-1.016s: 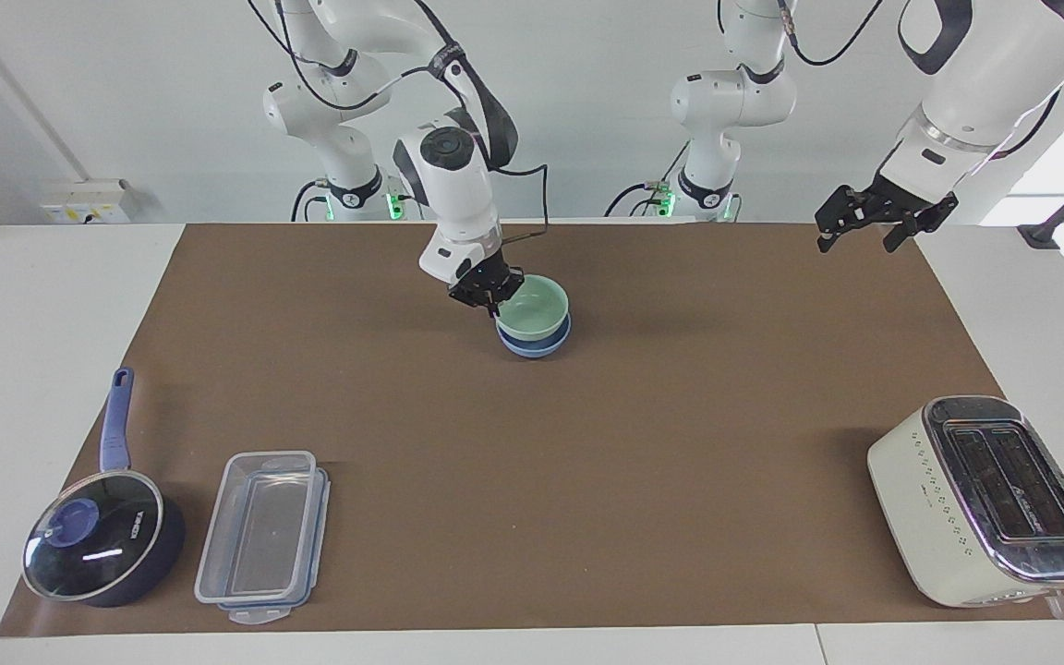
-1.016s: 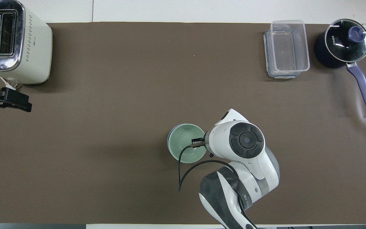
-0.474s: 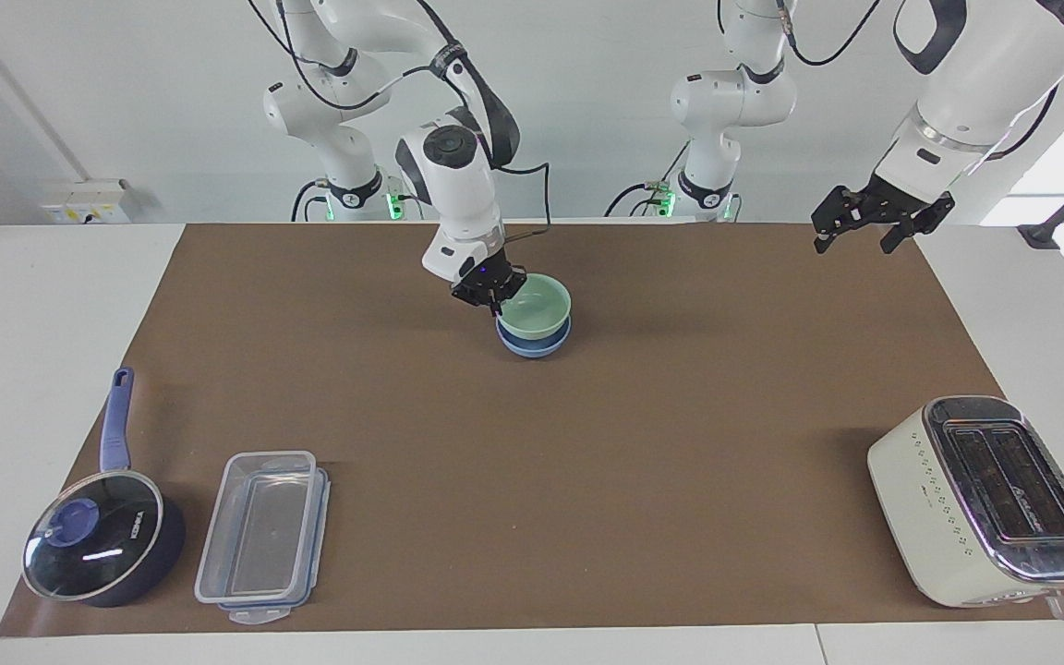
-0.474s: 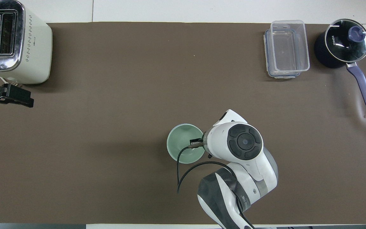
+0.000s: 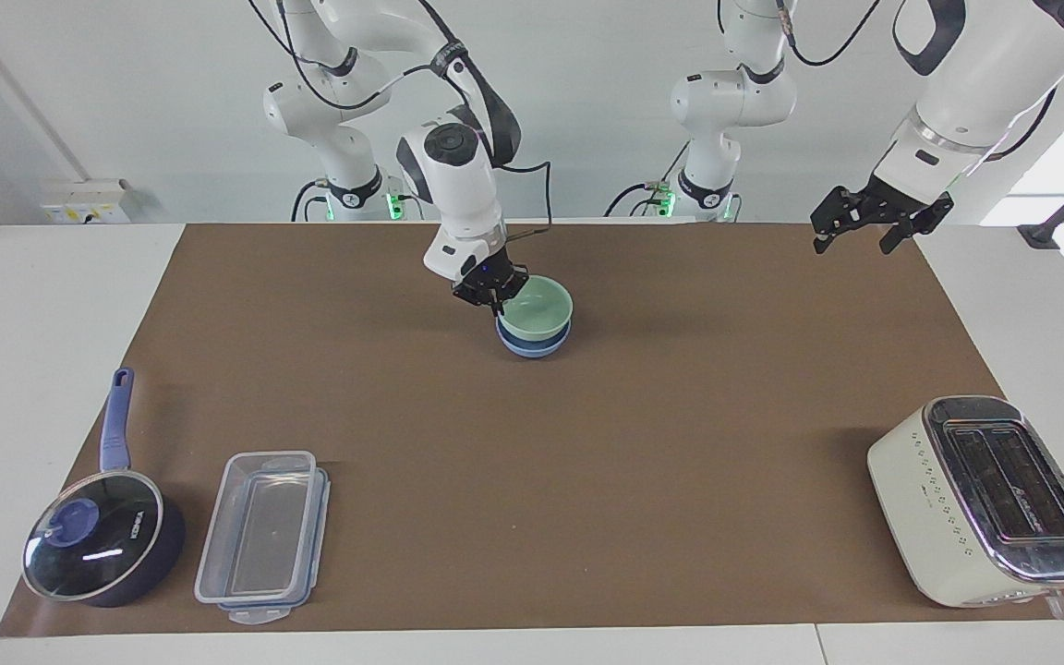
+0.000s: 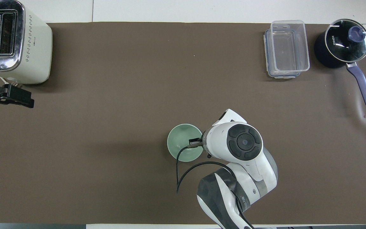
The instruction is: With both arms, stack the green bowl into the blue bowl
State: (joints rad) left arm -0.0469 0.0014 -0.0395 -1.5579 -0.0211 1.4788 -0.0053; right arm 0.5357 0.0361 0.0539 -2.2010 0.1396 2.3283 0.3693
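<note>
A: Firstly, what is listed at the right arm's end of the surface (image 5: 634, 462)?

B: Item one: a dark blue saucepan (image 5: 102, 545) with a glass lid, handle pointed toward the robots. Item two: a clear plastic container (image 5: 259, 526), set just beside the saucepan, nearer the middle of the surface.

A: And what is recorded at the middle?

B: Item three: the right claw (image 5: 492, 294), lowered onto the rim of the green bowl (image 5: 539, 309), on the side facing the right arm's end. Whether it is clamped on that rim or loosened cannot be told. Item four: the green bowl, seated upright inside the blue bowl (image 5: 532, 346). Only a band of the blue bowl is seen beneath it. The pair is placed on the brown mat, nearer to the robots than the container.

A: What is entered toward the left arm's end?

B: Item five: the left claw (image 5: 867, 231), raised over the mat's edge, spread wide, nothing held. Item six: a cream toaster (image 5: 985, 503), stood farther from the robots than the bowls.
</note>
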